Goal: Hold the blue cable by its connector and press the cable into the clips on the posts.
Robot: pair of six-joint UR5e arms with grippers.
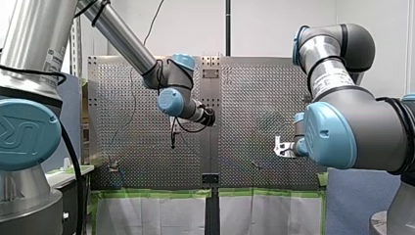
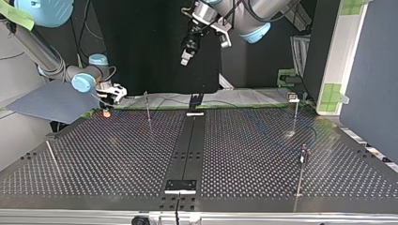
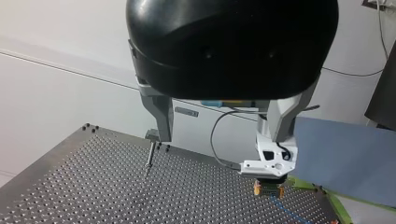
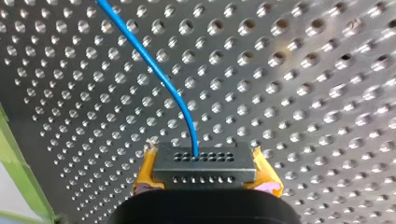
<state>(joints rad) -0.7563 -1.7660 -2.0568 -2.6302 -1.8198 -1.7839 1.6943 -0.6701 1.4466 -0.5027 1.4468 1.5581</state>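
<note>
Perforated table (image 2: 244, 154) with thin posts (image 2: 148, 107) standing apart across it. Step in hand, as I judge: connector gripped, routing not yet begun.

My left gripper (image 2: 187, 56): high above table, fingers apart, empty.

My right gripper (image 3: 267, 189): low at table corner, top view's left. Yellow pads (image 4: 147, 175) clamped on black connector (image 4: 205, 163).

Blue cable (image 4: 159, 74) leaves connector ahead of fingers and runs off across table.

Next move likely calls for lift, keeping firm hold, then carrying cable over nearest post and pressing it down into clips (image 2: 293, 97).
</note>
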